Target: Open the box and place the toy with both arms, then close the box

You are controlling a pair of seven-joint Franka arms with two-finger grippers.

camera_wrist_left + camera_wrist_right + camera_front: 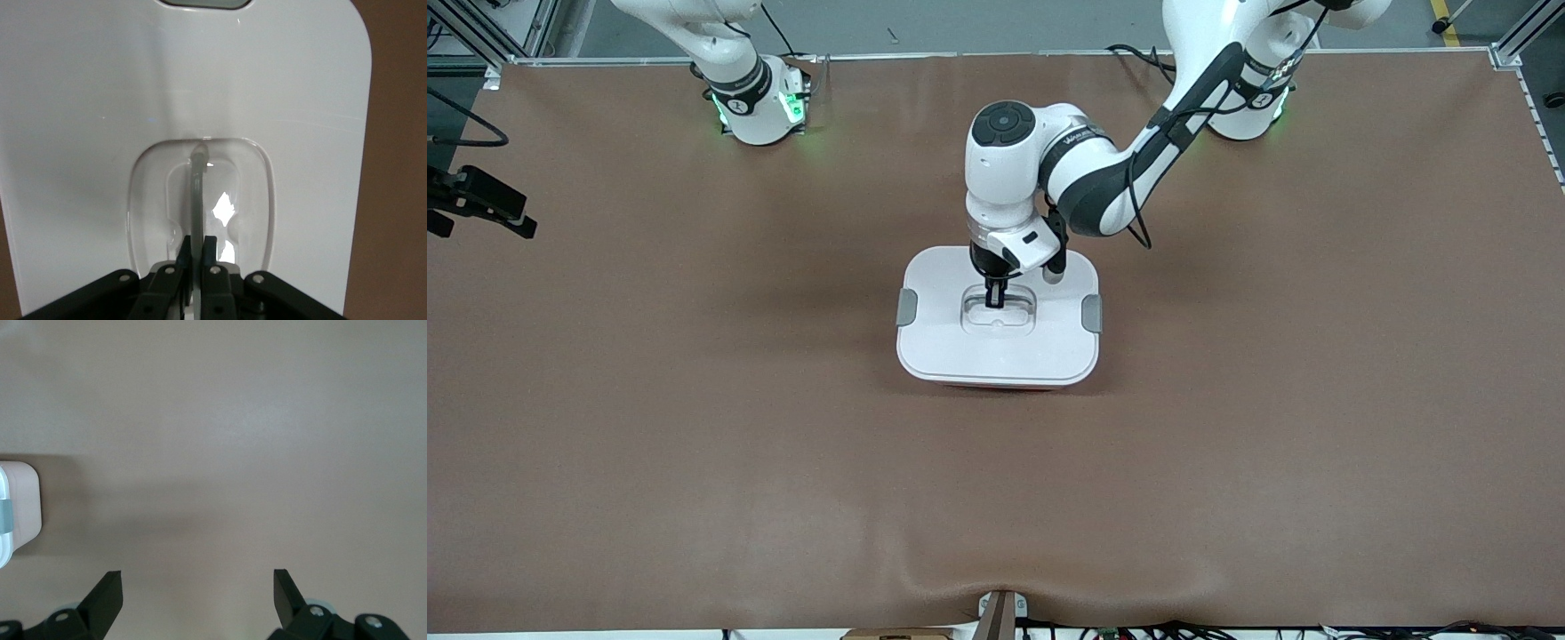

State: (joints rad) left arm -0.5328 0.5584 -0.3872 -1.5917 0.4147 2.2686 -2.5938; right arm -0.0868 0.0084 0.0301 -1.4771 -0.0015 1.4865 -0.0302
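The box (998, 342) sits mid-table, its white lid (951, 351) on and both grey clips (906, 307) at the ends; the lid looks rigid, smooth and light (likely slippery on its flat faces), so the recessed clear handle (197, 193) at its centre is judged the sound purchase. The left gripper (196, 248) is clamped tight on that handle bar; the right gripper (198, 593), fingers spread wide and empty, waits over bare table beside the box's clip end. The toy is not visible.

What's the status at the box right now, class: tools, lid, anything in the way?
Left tool shut on lid handle, box closed. Right tool open over bare table, waiting. Toy not in view; nothing blocking.
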